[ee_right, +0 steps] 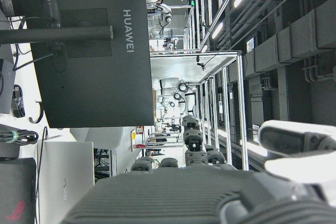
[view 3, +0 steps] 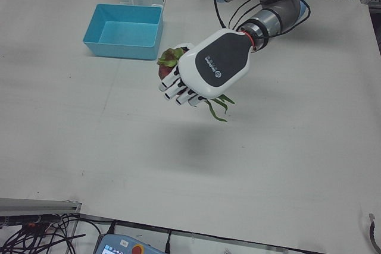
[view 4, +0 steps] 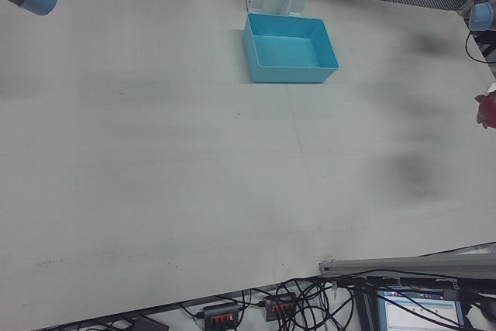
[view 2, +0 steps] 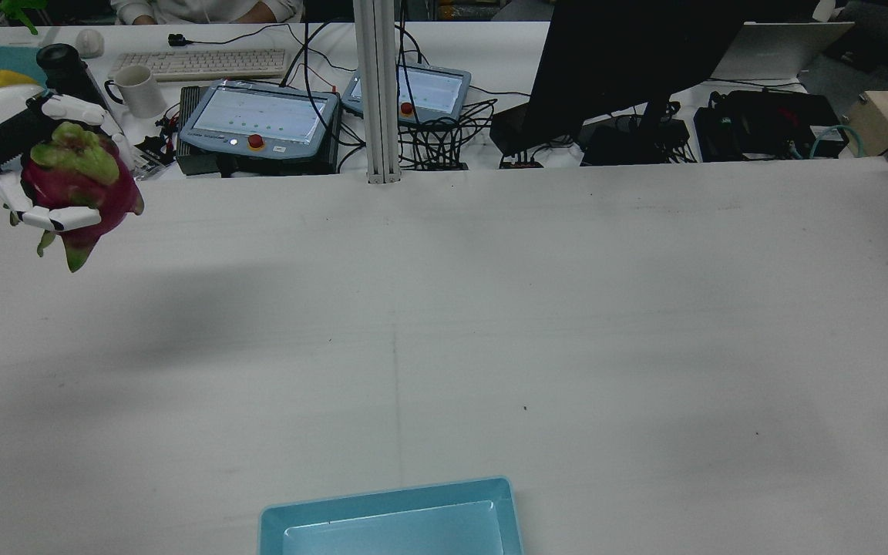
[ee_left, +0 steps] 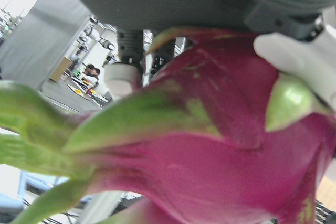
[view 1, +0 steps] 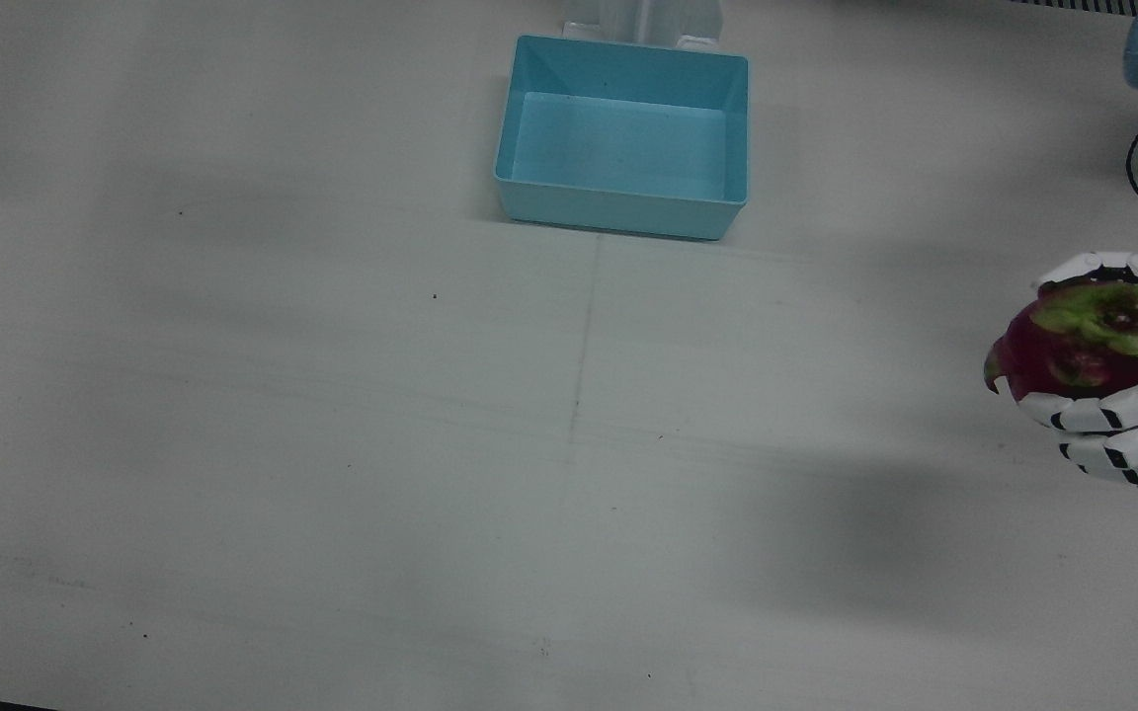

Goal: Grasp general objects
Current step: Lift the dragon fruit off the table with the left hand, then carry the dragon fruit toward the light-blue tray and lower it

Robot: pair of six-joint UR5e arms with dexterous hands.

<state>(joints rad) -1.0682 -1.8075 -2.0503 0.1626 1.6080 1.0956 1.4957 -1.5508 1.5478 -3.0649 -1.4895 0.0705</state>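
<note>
A magenta dragon fruit with green scales hangs in the air, and my left hand is shut around it. In the rear view the fruit and the hand are at the far left, above the table's far edge. The left-front view shows the back of the hand with the fruit poking out toward the blue bin. The fruit fills the left hand view. My right hand shows only in its own view, with a finger extended and nothing held.
The empty blue bin stands at the robot-side edge near the pedestal. Behind the far edge are a monitor, two teach pendants, a keyboard, a mug and an upright aluminium post.
</note>
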